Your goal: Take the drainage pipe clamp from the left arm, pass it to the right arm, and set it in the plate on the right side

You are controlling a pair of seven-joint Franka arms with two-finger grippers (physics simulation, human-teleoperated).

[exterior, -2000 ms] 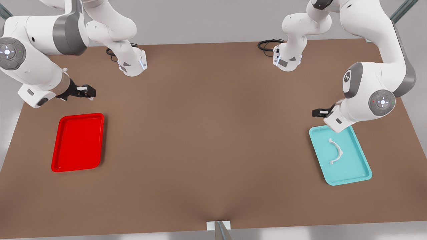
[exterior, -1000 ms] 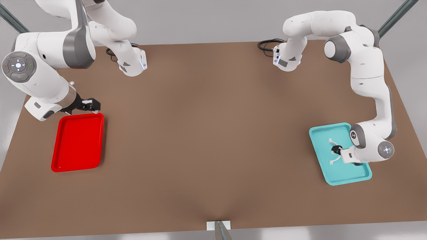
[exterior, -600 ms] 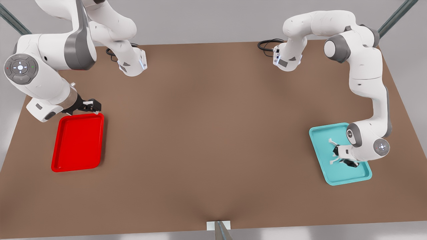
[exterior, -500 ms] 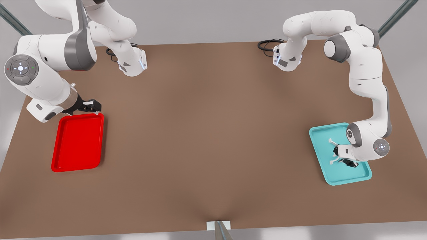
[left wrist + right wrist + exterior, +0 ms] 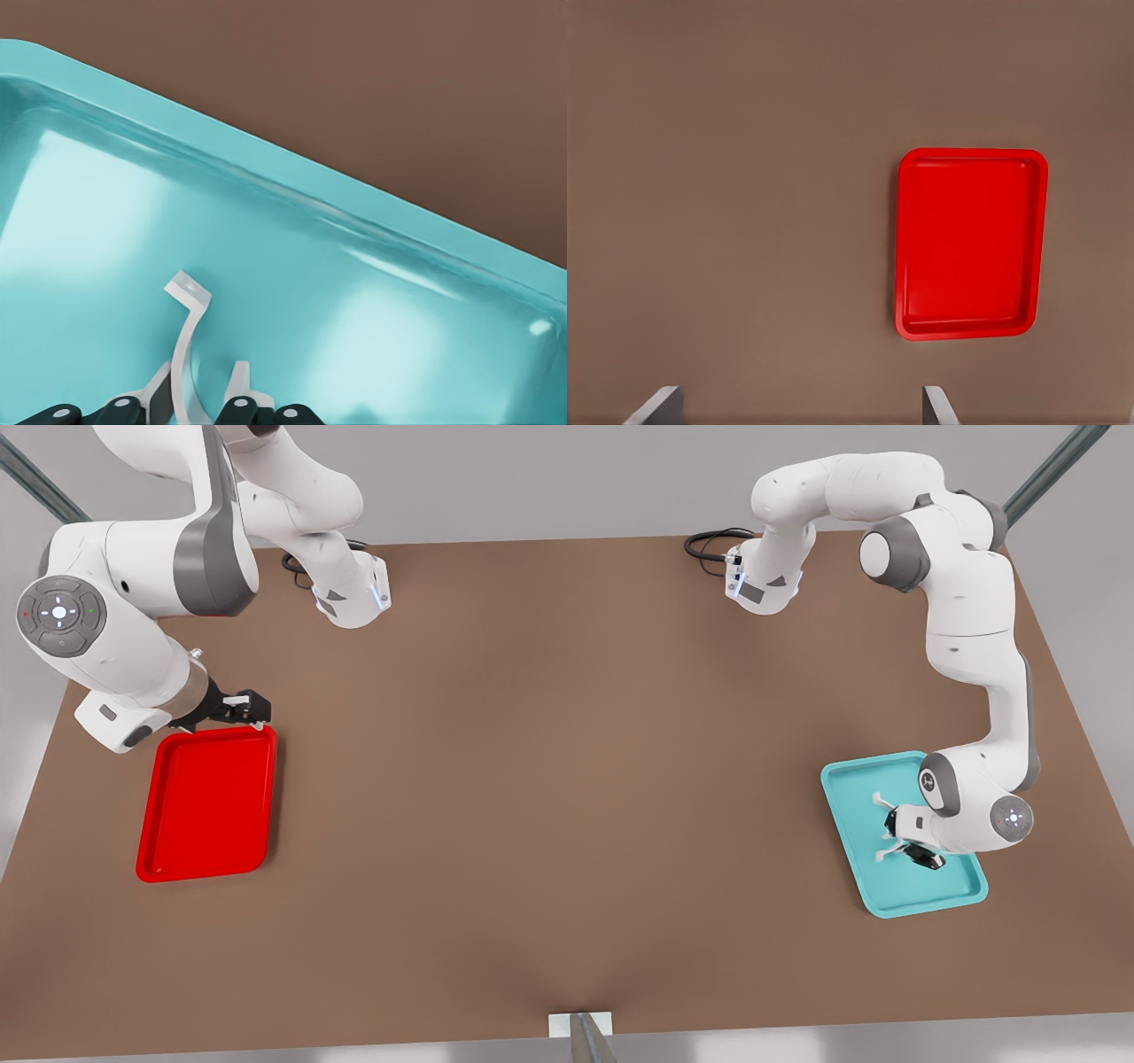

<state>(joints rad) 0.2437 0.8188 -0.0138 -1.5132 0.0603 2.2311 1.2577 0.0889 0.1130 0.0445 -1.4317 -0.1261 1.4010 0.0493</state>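
My counter (image 5: 567, 779) is plain matte brown, with a pale grey wall behind it. On the front view's right sits the teal tray (image 5: 957, 890); the drainage pipe clamp (image 5: 184, 354), a thin white curved strap with flared tabs, lies in it. My left end effector (image 5: 905, 840) is down in the tray with its fingers (image 5: 237, 381) closed narrowly around the strap. My right end effector (image 5: 246, 707) waits spread wide above the far edge of the plate (image 5: 208, 806), a bright red tray.
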